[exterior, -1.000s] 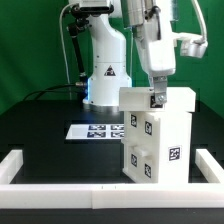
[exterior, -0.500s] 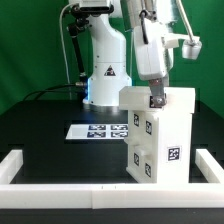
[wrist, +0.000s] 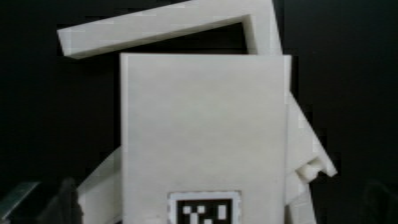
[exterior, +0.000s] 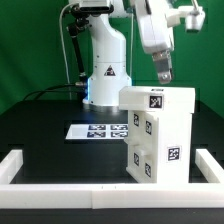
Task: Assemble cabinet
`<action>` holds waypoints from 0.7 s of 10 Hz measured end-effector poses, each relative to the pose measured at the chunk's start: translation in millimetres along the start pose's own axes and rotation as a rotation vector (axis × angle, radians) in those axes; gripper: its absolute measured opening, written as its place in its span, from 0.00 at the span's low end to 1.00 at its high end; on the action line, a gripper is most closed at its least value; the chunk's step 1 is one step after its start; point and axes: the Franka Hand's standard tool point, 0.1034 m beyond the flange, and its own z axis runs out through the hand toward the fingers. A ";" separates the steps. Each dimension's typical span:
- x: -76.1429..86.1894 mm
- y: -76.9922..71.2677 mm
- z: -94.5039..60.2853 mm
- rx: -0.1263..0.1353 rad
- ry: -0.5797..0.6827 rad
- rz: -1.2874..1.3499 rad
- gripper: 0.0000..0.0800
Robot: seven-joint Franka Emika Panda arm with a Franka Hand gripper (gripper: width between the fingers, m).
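Above the cabinet (exterior: 155, 135) hangs the claw (exterior: 164, 77), clear of the white top face and gripping nothing; whether its fingers stand spread or closed cannot be made out in the exterior view, and the wrist view shows only dark blurred tips at the picture's edge; the arm slants up toward the exterior view's left. Directly below, the cabinet stands upright on the black table (exterior: 50, 150), a tall white box with tagged blocks on its near side and one tag on its top; in the wrist view its top panel (wrist: 201, 130) fills the middle of the picture. Beside it, toward the exterior view's left, lies the marker board (exterior: 95, 130); a low white border rail (exterior: 60, 187) runs along the table's front. By my reading a placing or pressing step on the top is finished; no loose part shows, so the next move calls for checking the fit.
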 end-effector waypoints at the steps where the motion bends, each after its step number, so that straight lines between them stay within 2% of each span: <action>1: 0.6 0.7 1.9 -0.003 0.001 -0.027 1.00; 3: 0.9 1.7 3.4 -0.012 0.007 -0.071 1.00; 4: -0.1 0.9 2.3 -0.053 0.025 -0.291 1.00; 5: -4.0 -4.5 1.9 -0.061 0.030 -0.452 1.00; 7: -9.8 -4.4 3.0 -0.111 0.011 -0.677 1.00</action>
